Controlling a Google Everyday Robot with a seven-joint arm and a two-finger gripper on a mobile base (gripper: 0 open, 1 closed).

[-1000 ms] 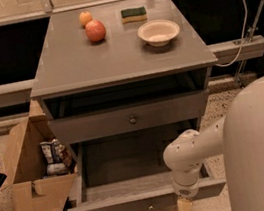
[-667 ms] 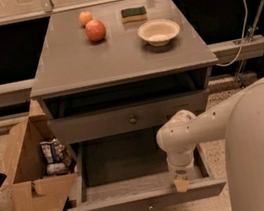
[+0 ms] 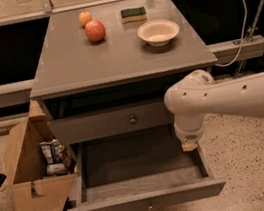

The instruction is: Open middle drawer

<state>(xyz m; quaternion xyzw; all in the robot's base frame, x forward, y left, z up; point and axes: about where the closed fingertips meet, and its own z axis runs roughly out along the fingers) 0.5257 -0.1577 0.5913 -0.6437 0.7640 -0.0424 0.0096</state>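
The arm (image 3: 232, 97) swung up and to the right since a sec ago. Its pincer (image 3: 190, 144) hangs just below the middle drawer (image 3: 109, 122), whose right end the arm hides. The drawer looks shut. Whether the pincer is open or closed, can't tell.

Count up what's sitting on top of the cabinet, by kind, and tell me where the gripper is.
Fruit: 2 (apple, orange)
Sponge: 1
Bowl: 1
Total: 4
The gripper hangs over the right side of the open lowest drawer, just below the shut middle drawer.
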